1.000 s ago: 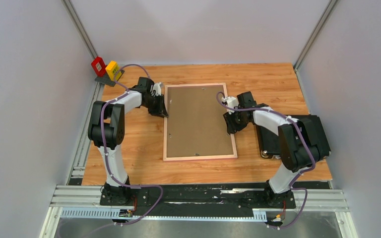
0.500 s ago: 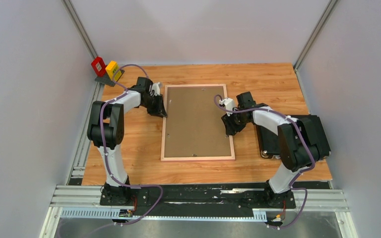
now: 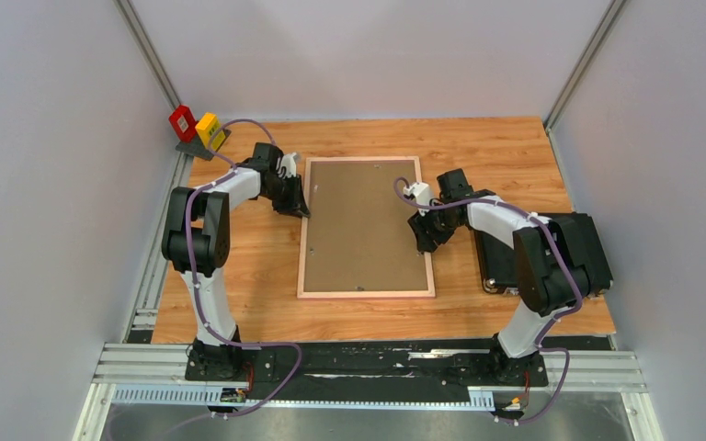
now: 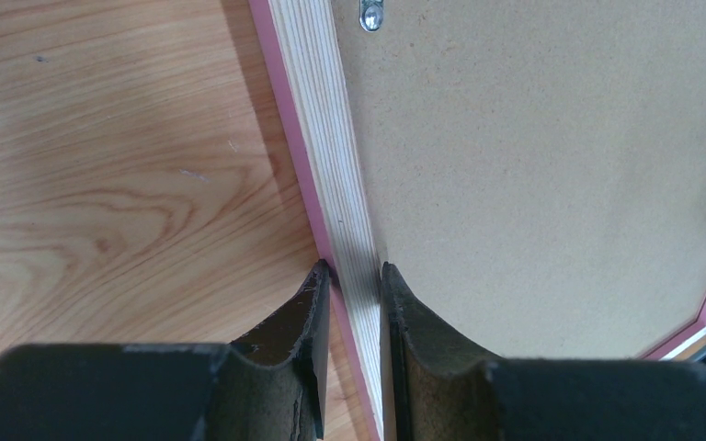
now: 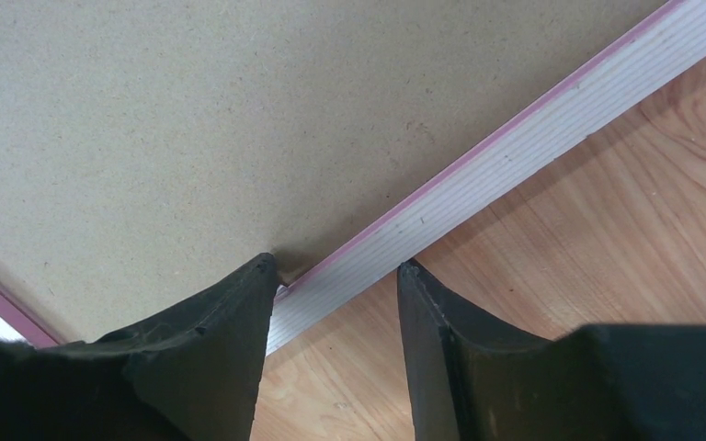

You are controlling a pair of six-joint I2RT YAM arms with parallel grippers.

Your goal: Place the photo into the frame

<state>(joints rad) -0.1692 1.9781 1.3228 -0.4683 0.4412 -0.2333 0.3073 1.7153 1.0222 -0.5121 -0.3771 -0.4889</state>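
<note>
The frame (image 3: 368,293) lies face down in the middle of the table, light wood rail up, pink at its edges. A brown backing board (image 3: 365,225) fills it. The photo is hidden. My left gripper (image 3: 301,204) is shut on the frame's left rail (image 4: 317,119); in the left wrist view (image 4: 351,268) both pads press that rail. My right gripper (image 3: 423,241) is open and straddles the right rail (image 5: 533,129); in the right wrist view (image 5: 337,266) one finger is on the board and the other is over the table.
A black case (image 3: 575,243) lies at the right edge of the table, under my right arm. Red and yellow blocks (image 3: 193,126) stand at the back left corner. A metal clip (image 4: 370,14) sits on the backing board near the left rail.
The frame has slid a little to the left and straightened. My right gripper has moved left with its right rail. My left gripper has stayed on the left rail.
</note>
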